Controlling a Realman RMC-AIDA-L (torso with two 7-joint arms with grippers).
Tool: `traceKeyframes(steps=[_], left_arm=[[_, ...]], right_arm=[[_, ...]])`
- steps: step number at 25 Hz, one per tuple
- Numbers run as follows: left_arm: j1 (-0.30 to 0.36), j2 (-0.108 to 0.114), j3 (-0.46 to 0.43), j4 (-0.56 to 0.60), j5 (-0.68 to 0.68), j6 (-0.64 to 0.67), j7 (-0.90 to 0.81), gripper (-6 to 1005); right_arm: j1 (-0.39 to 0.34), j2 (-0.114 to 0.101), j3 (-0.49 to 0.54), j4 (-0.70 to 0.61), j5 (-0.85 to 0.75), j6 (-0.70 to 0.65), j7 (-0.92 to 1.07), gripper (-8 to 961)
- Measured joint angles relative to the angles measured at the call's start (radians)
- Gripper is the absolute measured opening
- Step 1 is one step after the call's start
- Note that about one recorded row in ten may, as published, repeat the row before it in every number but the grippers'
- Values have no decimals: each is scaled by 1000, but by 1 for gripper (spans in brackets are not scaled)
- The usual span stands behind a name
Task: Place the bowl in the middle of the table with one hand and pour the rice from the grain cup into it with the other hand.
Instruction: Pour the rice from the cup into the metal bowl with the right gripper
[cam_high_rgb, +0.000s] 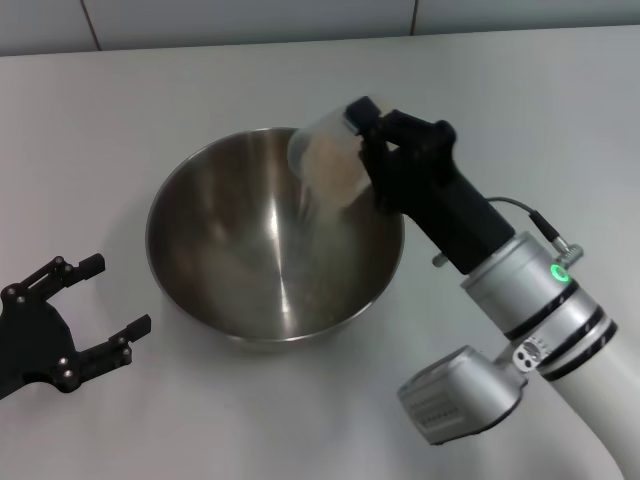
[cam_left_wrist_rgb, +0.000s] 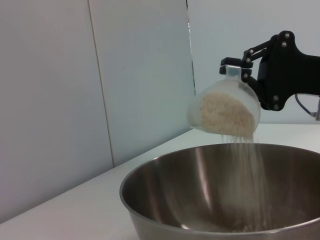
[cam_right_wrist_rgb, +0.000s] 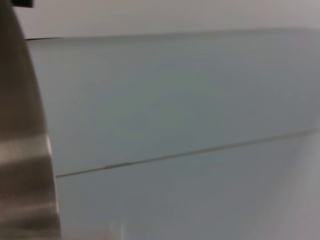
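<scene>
The left end effector (cam_high_rgb: 105, 300) sits low on the white bench (cam_high_rgb: 200, 80), fingers spread wide, holding nothing. Beside it stands the big shiny bowl (cam_high_rgb: 215, 235). Over its far right rim, the right end effector (cam_high_rgb: 372, 150) grips the tipped grain cup (cam_high_rgb: 325, 160), and rice (cam_left_wrist_rgb: 250, 170) falls into the bowl.

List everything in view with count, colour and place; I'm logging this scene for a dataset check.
large round stainless-steel bowl: one, silver, middle of the table.
small clear plastic grain cup: one, translucent, tilted over the bowl's far right rim.
rice: cream grains, in the cup and streaming into the bowl.
plain white table: one, white, under everything.
tiled wall: pale, behind the table.
right gripper: black, shut on the cup.
left gripper: black, open, left of the bowl.
</scene>
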Motion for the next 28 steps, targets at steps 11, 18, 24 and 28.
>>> traceKeyframes(steps=[11, 18, 24, 28], left_arm=[[0, -2, 0, 0, 0, 0, -1, 846], [-1, -3, 0, 0, 0, 0, -1, 846], [-5, -4, 0, 0, 0, 0, -1, 846], [-6, -5, 0, 0, 1, -1, -1, 846]], right_arm=[[17, 0, 11, 11, -134, 97, -307, 17], [-7, 0, 6, 55, -129, 106, -607, 20], [-15, 0, -11, 60, -133, 117, -896, 23], [-14, 0, -18, 68, -135, 123, -963, 25]])
